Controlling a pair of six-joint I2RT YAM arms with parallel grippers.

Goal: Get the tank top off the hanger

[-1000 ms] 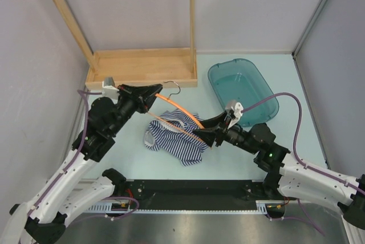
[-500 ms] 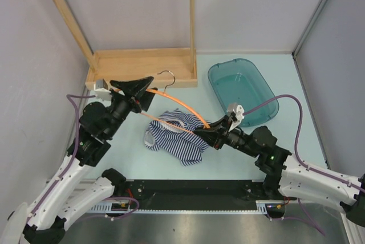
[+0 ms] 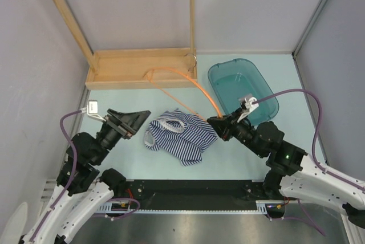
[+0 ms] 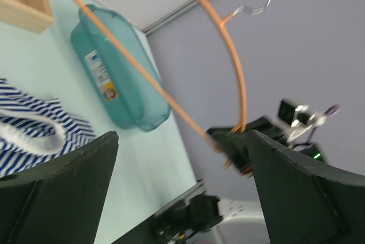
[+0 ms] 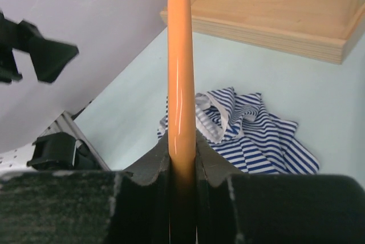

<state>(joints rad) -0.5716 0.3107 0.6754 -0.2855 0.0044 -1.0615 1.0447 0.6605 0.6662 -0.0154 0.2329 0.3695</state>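
Note:
The striped tank top (image 3: 183,137) lies crumpled on the table, off the hanger; it also shows as the tank top (image 5: 251,133) and the tank top (image 4: 34,133). My right gripper (image 3: 216,123) is shut on one end of the orange hanger (image 3: 197,90), which slants up and back, its grey hook (image 3: 194,59) over the wooden base. In the right wrist view the jaws of the right gripper (image 5: 182,158) pinch the hanger (image 5: 179,56). My left gripper (image 3: 138,122) stands open and empty just left of the top; the left gripper (image 4: 182,198) sees the hanger (image 4: 235,61) ahead.
A wooden rack base (image 3: 122,68) with slanted uprights stands at the back left. A teal plastic bin (image 3: 242,89) sits at the back right, close to my right arm. Grey walls close in both sides.
My left gripper opened, let go of the hanger and drew back to the near left. The right gripper shut on the hanger and swung it back and right, clear of the tank top.

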